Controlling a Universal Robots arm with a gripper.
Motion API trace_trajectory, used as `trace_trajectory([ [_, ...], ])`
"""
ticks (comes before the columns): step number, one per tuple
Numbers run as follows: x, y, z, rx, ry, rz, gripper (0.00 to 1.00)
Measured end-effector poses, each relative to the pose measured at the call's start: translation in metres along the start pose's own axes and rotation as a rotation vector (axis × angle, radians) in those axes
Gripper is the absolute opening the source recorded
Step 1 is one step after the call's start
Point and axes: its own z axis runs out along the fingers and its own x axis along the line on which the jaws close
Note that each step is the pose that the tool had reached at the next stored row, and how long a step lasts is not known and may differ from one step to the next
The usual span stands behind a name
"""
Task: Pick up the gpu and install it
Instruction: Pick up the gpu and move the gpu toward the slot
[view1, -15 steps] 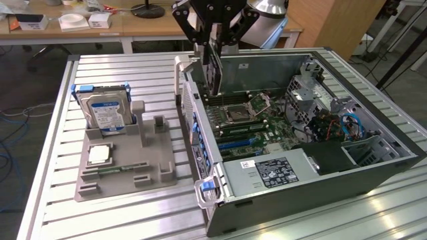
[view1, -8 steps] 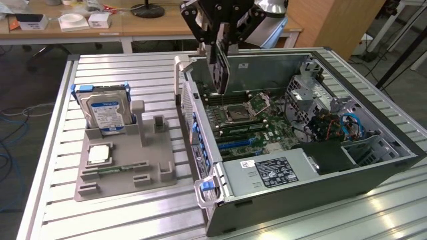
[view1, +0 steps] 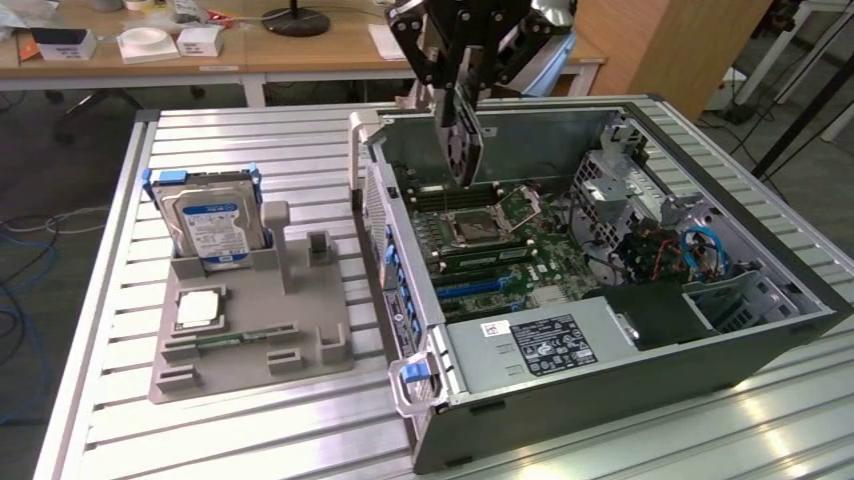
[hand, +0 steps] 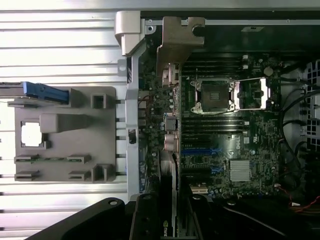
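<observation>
The gpu (view1: 462, 125) hangs on edge from my gripper (view1: 465, 62), which is shut on its upper end. It is in the air above the back part of the open computer case (view1: 761, 345), over the motherboard (view1: 527, 250). The wrist view looks down along the gpu (hand: 168, 182), a thin dark edge between the fingers (hand: 146, 217). Below it lie the motherboard's blue expansion slots (hand: 200, 150) and the case's rear wall (hand: 134, 125). The card touches nothing in the case.
A grey fixture tray (view1: 314, 375) at the exterior view's left holds a hard drive (view1: 211, 225) standing upright, a CPU chip (view1: 198, 308) and a RAM stick (view1: 238, 341). The power supply (view1: 547, 345) fills the case's near end. Cables (view1: 694, 250) and drive cages sit at its right.
</observation>
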Motion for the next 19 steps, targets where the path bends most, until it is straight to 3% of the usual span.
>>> trace_trajectory([
  [11,-0.033,0.0018,0.0001,-0.0002,0.0004,-0.009,0.26],
  [19,-0.062,0.0031,0.0003,-0.0007,0.0006,-0.014,0.26],
])
